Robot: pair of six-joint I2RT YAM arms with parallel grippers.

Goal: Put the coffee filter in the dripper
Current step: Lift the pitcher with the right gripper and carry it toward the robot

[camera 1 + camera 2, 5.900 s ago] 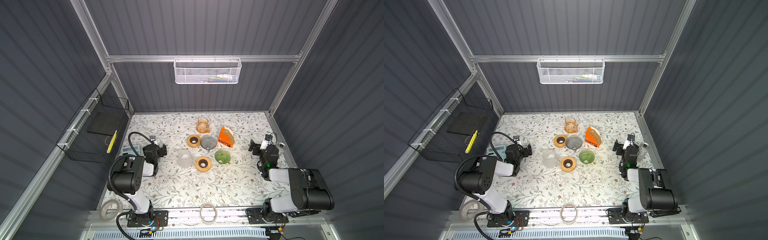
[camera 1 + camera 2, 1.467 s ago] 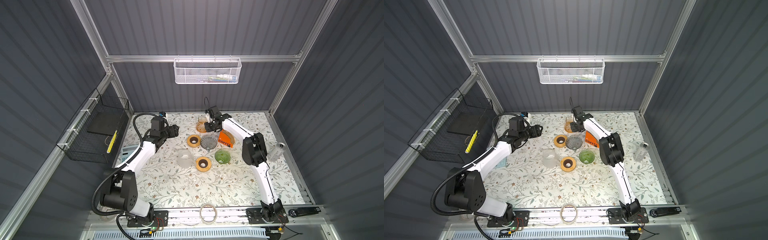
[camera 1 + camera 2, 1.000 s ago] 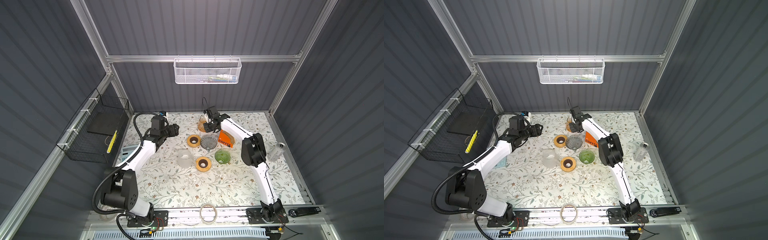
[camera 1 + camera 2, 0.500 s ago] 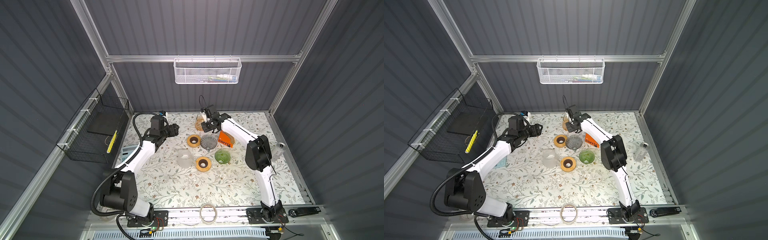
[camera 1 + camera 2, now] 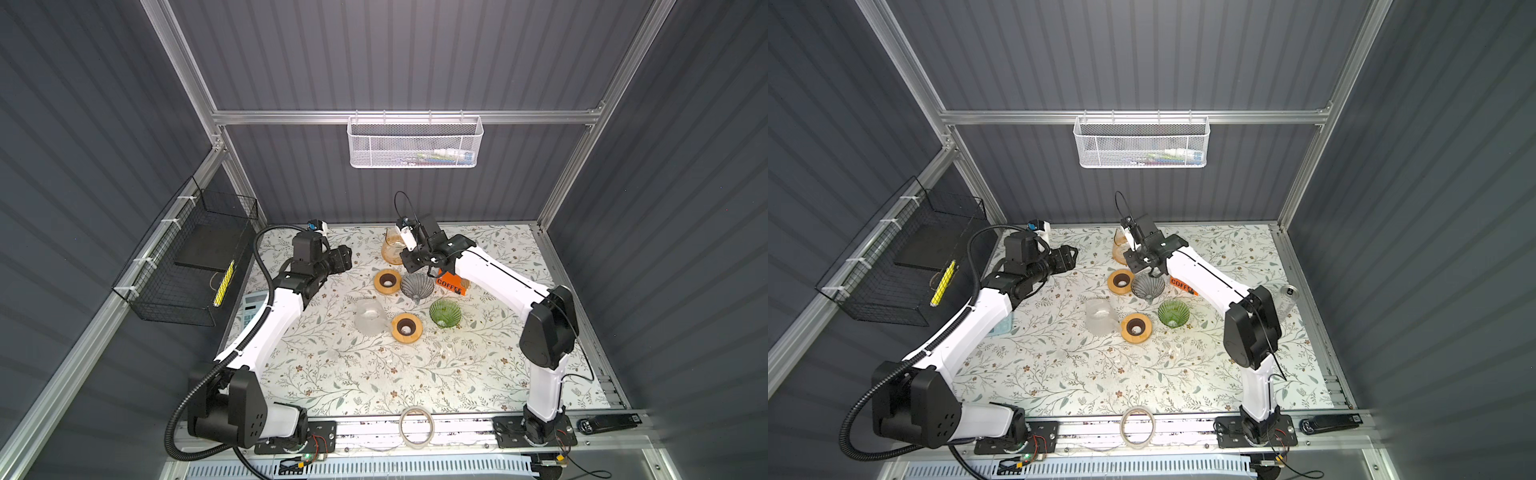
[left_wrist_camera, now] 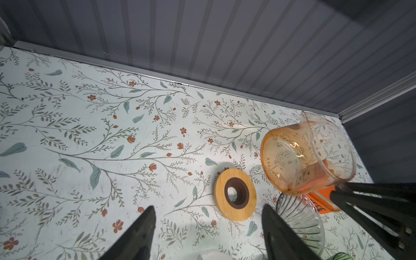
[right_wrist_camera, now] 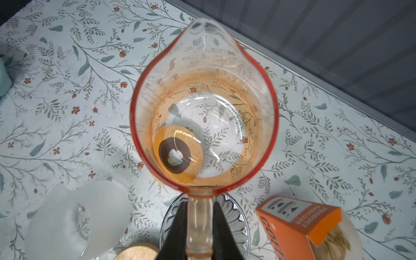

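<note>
- Step: the set-up is looking unfinished. The right claw (image 7: 200,227) is clamping the handle of the orange jug (image 7: 202,108) and holding it tilted, clear of the desk (image 5: 332,374). With the back wall as 12 o'clock, the jug is between 11 and 12.
- The left claw (image 6: 208,209) is hanging near 10 o'clock with its jaws apart and empty.
- Next: the jug is probably needing to go down upright, away from the box. Then a claw will be pinching one filter's edge, drawing it out alone and lowering it point-down into a dripper.
- Desk: one, floral.
- Arms: two.
- Baskets: two, a white one (image 5: 415,145) on the back wall and a black one (image 5: 187,266) on the left wall.
- Jugs: two, the orange one and a frosted jug (image 5: 369,316) at 8 o'clock of the grey dripper.
- Drippers: two, both lying empty. The grey dripper (image 5: 417,286) is near the centre and the green dripper (image 5: 445,312) is at its 4 o'clock.
- Box (image 5: 451,284): one, orange, lying just beside the grey dripper at its 3 o'clock.
- Rings: two, wooden, at 9 o'clock (image 5: 387,281) and 6 o'clock (image 5: 407,327) of the grey dripper.
- Filters (image 7: 335,238): brown paper is showing in the box's open end, but I cannot tell how many.
</note>
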